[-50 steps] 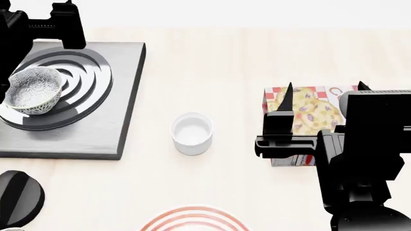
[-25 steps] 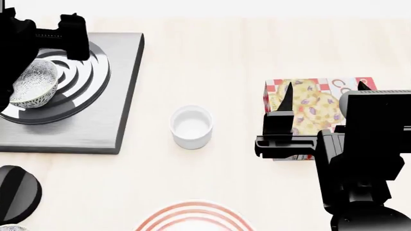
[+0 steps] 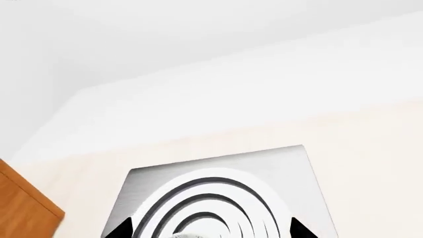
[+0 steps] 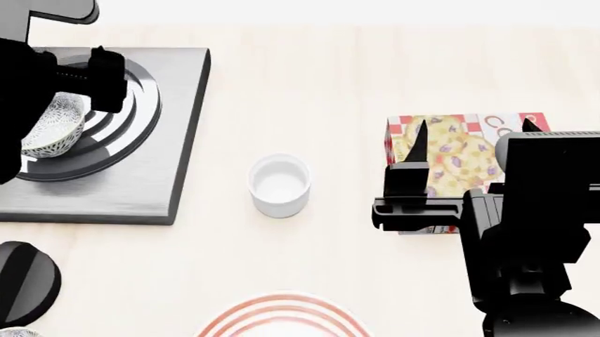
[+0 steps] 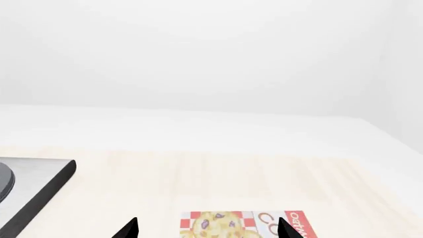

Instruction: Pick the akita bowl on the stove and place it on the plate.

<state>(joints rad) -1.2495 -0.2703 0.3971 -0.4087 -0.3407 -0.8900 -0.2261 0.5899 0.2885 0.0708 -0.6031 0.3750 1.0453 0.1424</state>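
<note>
The akita bowl (image 4: 55, 128) sits on the stove (image 4: 168, 140), on the left part of its ringed burner, and my left arm hides much of it. My left gripper (image 4: 58, 84) hangs over the bowl, open, with one finger on each side. In the left wrist view its two fingertips (image 3: 124, 230) stand wide apart over the burner (image 3: 205, 198), and the bowl's rim (image 3: 191, 235) just shows between them. The plate (image 4: 281, 317), white with red rings, lies at the near edge. My right gripper (image 4: 473, 128) is open over a cookie box, holding nothing.
A small plain white cup (image 4: 279, 184) stands mid-table between stove and cookie box (image 4: 452, 149). The stove's black knob (image 4: 24, 281) sits at the near left. The right wrist view shows the box (image 5: 238, 225) and a stove corner (image 5: 39, 178).
My left gripper has come down and nearer over the akita bowl, covering more of it. The head view shifted slightly after the earliest frame. The right arm has not moved.
</note>
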